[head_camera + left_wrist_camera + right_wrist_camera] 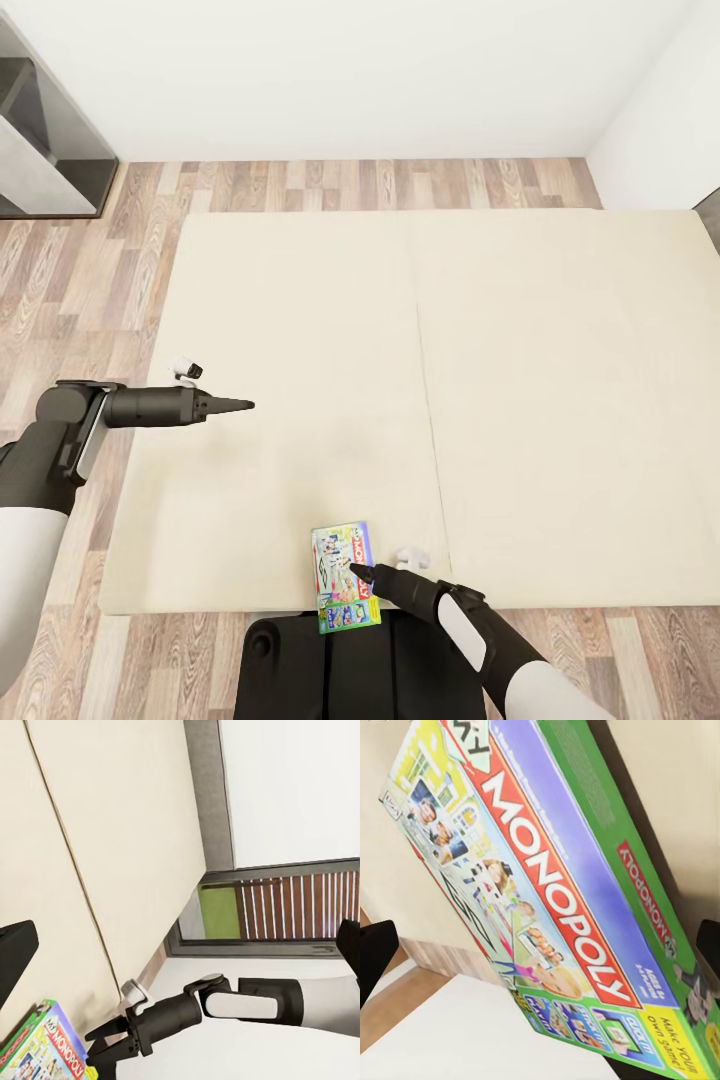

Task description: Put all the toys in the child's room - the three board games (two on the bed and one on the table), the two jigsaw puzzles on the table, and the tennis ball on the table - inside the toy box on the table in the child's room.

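Observation:
One board game (336,592), a flat green and blue Monopoly box with a red band, lies on the beige bed (540,400) at its near edge and overhangs it slightly. My right gripper (352,567) is open with its tips at the box's top face. In the right wrist view the box (540,870) spans the space between the two spread fingers. The left wrist view shows the right gripper (96,1050) with parted fingers at the box's (37,1050) corner. My left gripper (247,405) hovers open over the bed's left part, holding nothing.
A grey shelf unit (45,140) stands at the far left against the white wall. Wood-plank floor (90,290) surrounds the bed. My dark base (350,665) sits against the bed's near edge. A grey-framed window (285,907) lies beyond the bed.

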{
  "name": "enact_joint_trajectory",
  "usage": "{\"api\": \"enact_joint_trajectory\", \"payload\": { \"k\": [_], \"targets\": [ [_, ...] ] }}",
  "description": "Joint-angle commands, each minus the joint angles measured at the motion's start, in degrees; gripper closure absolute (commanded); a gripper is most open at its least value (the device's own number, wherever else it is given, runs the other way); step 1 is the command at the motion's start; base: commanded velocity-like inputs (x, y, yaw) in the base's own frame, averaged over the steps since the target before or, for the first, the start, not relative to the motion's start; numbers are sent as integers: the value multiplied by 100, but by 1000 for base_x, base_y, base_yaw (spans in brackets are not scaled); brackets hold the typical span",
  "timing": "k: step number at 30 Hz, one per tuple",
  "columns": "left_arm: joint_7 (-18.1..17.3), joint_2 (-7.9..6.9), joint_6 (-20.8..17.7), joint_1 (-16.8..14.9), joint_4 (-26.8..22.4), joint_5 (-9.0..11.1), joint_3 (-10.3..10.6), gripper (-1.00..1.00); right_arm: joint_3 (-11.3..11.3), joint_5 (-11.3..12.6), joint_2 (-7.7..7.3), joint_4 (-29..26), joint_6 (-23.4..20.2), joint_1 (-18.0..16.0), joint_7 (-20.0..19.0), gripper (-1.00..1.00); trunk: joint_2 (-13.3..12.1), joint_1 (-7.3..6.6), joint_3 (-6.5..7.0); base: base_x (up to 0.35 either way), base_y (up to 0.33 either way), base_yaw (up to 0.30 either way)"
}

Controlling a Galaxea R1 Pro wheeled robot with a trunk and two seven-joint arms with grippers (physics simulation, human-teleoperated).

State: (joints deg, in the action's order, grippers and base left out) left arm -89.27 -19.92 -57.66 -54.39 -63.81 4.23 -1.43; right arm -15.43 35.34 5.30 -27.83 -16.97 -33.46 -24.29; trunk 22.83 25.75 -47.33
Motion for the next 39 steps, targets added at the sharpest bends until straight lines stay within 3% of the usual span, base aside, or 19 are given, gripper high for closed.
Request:
{"api": "enact_joint_trajectory", "payload": {
  "k": [1,39],
  "targets": [
    [-21,-3,-61,-3,-1,-1,2,-100,-12,44,0,-3,-26,-2,2,-100,8,3,-6,0,0,0],
    [-21,-3,-61,-1,1,-1,2,-100,-18,-14,42,-3,33,-2,74,-100,8,3,-6,0,0,0]
  ]
}}
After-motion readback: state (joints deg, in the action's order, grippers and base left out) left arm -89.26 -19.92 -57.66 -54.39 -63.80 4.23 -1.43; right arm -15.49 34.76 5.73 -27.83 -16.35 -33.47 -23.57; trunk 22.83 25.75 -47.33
